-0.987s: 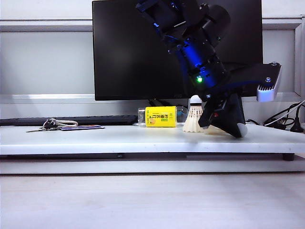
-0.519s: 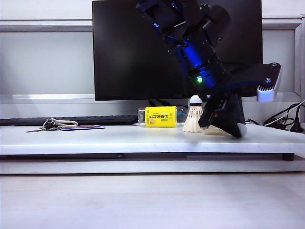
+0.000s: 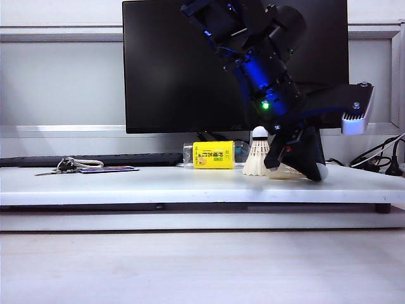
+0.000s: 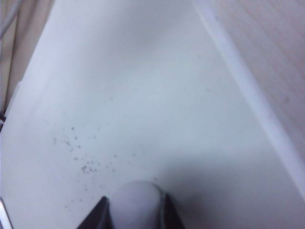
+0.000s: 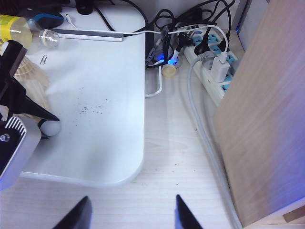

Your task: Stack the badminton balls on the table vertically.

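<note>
On the far left of the table point(image 3: 126, 183) lie keys point(image 3: 66, 166) and a dark flat card point(image 3: 107, 169), with a long bare stretch of white top running from them to the yellow-labelled bottle point(image 3: 213, 154). Just right of the bottle one shuttlecock point(image 3: 257, 153) stands upright, cork up, skirt on the table. Touching its right side is my left gripper point(image 3: 297, 168), at the end of an arm that slants down from upper left in front of the monitor point(image 3: 183, 63), fingers tipped low to the surface. It is clamped across the second shuttlecock point(image 3: 288, 171), which lies on its side, cork point(image 3: 323, 172) poking out right.

My left wrist view shows only that cork point(image 4: 136, 205) pinched between my fingertips point(image 4: 100, 214), and clear tabletop ahead up to the front edge.

My right gripper point(image 5: 131, 214) hangs off the table's rounded right corner point(image 5: 128, 176), over the lower wood-grain floor point(image 5: 181, 157), jaws spread with nothing between. From there I see the power strip point(image 5: 214, 71) and cables point(image 5: 190, 24) crowding behind the edge.
</note>
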`<action>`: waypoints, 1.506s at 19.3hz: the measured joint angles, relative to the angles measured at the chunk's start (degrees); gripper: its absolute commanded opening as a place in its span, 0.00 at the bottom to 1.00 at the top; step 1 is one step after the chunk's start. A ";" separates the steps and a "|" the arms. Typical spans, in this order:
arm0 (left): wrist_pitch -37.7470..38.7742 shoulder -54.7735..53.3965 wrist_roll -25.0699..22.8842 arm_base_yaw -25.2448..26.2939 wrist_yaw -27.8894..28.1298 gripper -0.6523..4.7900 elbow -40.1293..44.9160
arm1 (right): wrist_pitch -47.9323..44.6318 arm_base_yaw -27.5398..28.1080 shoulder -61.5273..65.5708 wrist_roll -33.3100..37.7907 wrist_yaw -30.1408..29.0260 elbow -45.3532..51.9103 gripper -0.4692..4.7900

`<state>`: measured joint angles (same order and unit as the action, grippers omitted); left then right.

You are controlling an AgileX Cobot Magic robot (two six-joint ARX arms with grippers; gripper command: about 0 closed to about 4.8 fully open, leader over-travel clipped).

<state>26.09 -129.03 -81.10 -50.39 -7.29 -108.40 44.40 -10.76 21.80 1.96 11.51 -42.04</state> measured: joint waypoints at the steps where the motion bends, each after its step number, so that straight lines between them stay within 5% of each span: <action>1: -0.59 0.00 0.55 0.00 0.00 0.28 0.02 | -0.02 0.00 0.00 0.00 0.00 0.00 0.52; 8: -4.37 0.44 7.74 0.00 -1.16 0.27 -1.20 | -0.35 0.00 0.00 0.00 0.00 0.00 0.52; 16: -7.32 3.93 22.91 3.17 -9.35 0.27 -1.44 | -0.37 0.00 0.00 0.00 0.00 0.00 0.52; 21: -8.31 5.07 35.04 7.54 -19.34 0.27 -5.70 | -0.37 -0.02 0.00 0.00 -0.02 0.00 0.52; 29: -18.62 5.16 62.05 17.88 -46.21 0.28 -8.55 | -0.61 0.00 0.00 -0.09 -0.02 0.02 0.52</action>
<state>7.46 -123.87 -19.05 -32.51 -53.49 -116.95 43.79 -10.76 21.80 1.87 11.49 -42.02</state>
